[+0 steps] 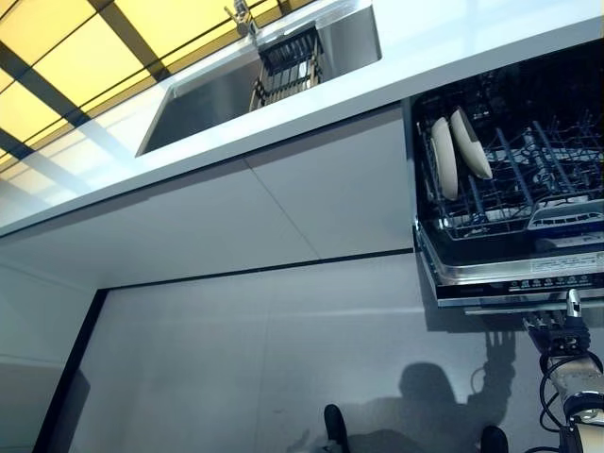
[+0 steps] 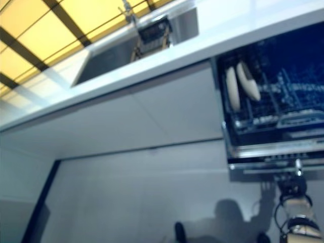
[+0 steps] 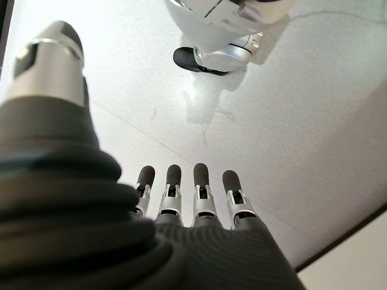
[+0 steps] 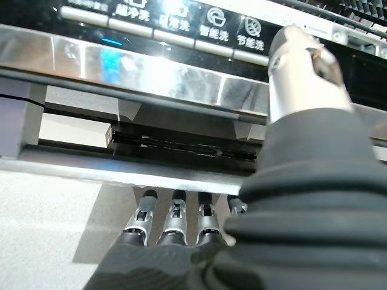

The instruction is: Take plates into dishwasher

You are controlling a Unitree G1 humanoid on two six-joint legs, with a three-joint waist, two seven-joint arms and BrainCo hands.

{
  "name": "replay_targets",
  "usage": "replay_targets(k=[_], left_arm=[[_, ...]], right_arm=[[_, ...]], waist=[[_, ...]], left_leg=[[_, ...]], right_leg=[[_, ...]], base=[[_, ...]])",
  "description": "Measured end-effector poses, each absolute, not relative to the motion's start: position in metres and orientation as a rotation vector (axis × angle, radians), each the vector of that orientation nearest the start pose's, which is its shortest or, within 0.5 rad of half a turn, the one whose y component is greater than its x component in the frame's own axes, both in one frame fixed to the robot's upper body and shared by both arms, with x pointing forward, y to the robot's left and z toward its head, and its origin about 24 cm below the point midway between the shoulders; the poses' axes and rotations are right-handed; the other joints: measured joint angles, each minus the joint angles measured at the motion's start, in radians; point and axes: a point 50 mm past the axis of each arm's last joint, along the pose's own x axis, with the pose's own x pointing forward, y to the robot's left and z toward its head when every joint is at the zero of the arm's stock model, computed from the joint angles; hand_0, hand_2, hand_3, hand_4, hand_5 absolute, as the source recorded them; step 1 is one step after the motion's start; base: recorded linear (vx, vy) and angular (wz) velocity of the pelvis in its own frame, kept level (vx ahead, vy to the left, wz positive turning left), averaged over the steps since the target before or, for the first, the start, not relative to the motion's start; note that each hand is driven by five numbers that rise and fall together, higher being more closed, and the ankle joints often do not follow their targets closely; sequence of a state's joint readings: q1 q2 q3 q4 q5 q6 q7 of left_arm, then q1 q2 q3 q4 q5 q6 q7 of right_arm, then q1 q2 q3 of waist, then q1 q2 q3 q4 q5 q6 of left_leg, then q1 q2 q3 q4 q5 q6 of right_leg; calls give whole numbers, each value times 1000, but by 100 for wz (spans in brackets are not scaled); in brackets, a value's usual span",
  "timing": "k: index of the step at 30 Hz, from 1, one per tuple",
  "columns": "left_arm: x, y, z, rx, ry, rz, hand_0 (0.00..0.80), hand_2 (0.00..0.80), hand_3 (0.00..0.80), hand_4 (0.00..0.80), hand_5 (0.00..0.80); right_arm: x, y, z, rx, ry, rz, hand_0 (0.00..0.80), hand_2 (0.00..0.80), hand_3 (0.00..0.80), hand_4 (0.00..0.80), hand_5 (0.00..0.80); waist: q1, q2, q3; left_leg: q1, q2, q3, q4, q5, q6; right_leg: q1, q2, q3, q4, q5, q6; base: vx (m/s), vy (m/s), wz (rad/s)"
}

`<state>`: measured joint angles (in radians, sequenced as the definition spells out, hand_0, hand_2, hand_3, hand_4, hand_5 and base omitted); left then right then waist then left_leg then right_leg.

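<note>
The dishwasher drawer (image 1: 517,272) stands pulled out at the right under the counter. Two pale plates (image 1: 444,156) (image 1: 470,142) stand on edge in its dark wire rack (image 1: 538,179). My right hand (image 1: 564,332) is just below the drawer's front panel. In the right wrist view its fingers (image 4: 174,220) are straight, with the tips at the lower edge of the steel front panel (image 4: 151,63), and it holds nothing. My left hand (image 3: 187,196) shows only in the left wrist view, open and empty over the floor.
A white counter (image 1: 453,47) runs across the top with a steel sink (image 1: 208,94), a faucet (image 1: 243,17) and a dark wire dish rack (image 1: 288,58) in it. Pale cabinet fronts (image 1: 311,198) sit below the counter.
</note>
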<state>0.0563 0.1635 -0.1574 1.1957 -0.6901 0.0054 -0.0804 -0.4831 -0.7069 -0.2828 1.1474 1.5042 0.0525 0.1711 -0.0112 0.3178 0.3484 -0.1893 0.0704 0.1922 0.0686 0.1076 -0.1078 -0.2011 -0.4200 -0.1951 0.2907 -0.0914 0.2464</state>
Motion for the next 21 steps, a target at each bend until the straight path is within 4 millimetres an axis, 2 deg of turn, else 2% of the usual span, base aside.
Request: replay_targets(k=[8,14,21], left_arm=[[82,197,-167,-436,1168,312,0,0,0,0,0],[81,195,-167,-431,1188,294,0,0,0,0,0],[84,197,-166,-426,1177,295,0,0,0,0,0]], right_arm=[[281,-395,55,1090,-93,-618,0,0,0,0,0],[285,-394,60,1102,-76,-643,0,0,0,0,0],[289,-393,64,1110,-81,-640,0,0,0,0,0]], waist=[[6,-5,31],[13,-9,34],[29,-41,59]], left_leg=[[-35,13,-7,53,-1,0],[-37,18,-9,64,-1,0],[-48,27,-11,84,-4,-3]], right_leg=[[-67,-6,23,128,-44,-16],[-65,-2,23,135,-44,-20],[-63,5,21,133,-39,-23]], base=[[-9,-68,1],[26,-27,0],[29,-25,0]])
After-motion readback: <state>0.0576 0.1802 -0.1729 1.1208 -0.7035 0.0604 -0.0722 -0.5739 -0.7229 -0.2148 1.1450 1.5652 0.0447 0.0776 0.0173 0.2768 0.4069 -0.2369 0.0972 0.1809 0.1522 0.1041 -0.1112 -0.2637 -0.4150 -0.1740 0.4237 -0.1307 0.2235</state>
